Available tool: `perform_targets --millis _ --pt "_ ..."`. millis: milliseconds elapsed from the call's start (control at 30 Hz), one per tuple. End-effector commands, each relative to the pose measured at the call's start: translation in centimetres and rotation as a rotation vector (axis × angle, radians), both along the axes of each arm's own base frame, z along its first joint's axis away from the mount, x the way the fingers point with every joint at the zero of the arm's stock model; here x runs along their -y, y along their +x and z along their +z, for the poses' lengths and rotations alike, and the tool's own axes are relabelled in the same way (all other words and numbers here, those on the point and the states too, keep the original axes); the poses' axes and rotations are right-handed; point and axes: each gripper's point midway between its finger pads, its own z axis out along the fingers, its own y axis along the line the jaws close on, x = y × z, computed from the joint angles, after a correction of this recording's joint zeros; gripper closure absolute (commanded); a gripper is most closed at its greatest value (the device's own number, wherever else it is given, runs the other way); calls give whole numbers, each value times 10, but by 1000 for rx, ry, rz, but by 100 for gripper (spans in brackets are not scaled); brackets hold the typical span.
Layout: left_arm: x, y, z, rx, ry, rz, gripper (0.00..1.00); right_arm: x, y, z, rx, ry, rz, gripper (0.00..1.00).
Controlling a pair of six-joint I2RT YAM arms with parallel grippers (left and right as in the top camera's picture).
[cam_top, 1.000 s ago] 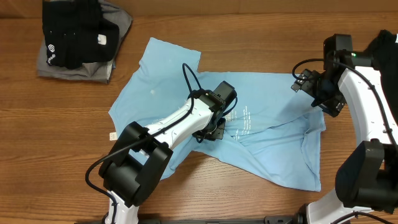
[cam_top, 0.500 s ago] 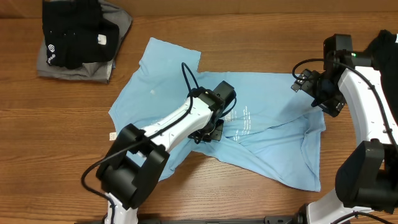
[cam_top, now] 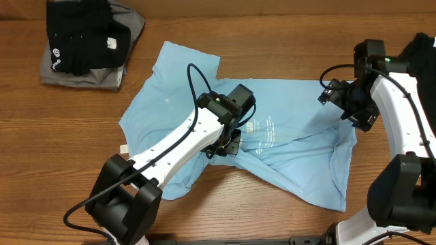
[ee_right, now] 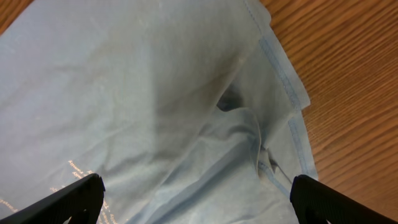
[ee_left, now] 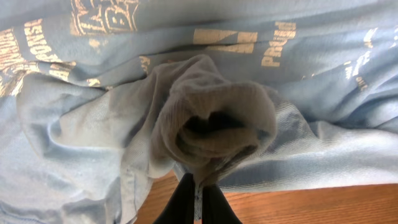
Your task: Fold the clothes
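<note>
overhead: light blue short-sleeved cotton t-shirt (cam_top: 170, 102) lies spread but rumpled across the middle of the brown wood-grain table (cam_top: 306, 41), one sleeve pointing to the far edge, the hem side trailing toward the near right. pale printed lettering (cam_top: 266, 133) shows near the shirt's centre. left gripper (ee_left: 198, 190) sits low over the shirt's near edge, just left of the lettering; in the left wrist view its two dark fingers are pressed together, pinching a bunched, ribbed fold of the blue fabric, which humps up into a rolled loop just beyond the tips. bare table shows just beside the pinch. right gripper (cam_top: 329, 93) hangs over the shirt's right side, jaws spread wide with nothing between them; in the right wrist view the stitched edge and a small crumple of cloth lie below it, no contact visible. far left corner: folded black garment (cam_top: 82, 34) stacked on a folded grey garment (cam_top: 129, 24), well apart from the shirt. dark cloth (cam_top: 426, 51) at the right edge, partly behind the right arm.
</note>
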Motion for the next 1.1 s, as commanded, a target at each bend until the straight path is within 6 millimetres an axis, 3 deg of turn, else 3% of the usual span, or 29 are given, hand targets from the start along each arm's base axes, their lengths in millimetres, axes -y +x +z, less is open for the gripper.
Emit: perform_targets --millis 0,667,733,767,967,1000,1067 --pt "-1 5 17 45 -17 -15 93 -1 -1 -3 -8 10 4 0" --pt "-1 5 17 46 -18 -23 86 -1 0 -3 -4 9 4 0" --pt "-1 5 17 45 -18 -23 88 0 0 -3 -4 9 4 0" --pt "-1 5 17 45 -18 -24 96 0 0 -3 -4 9 4 0" --pt "-1 5 17 46 -18 -34 96 -1 0 -3 -4 9 5 0" --pt "0 5 17 45 -18 -36 93 -1 0 -3 -4 9 5 0" --pt "1 6 16 45 -23 -40 78 -1 0 -3 -4 10 5 0"
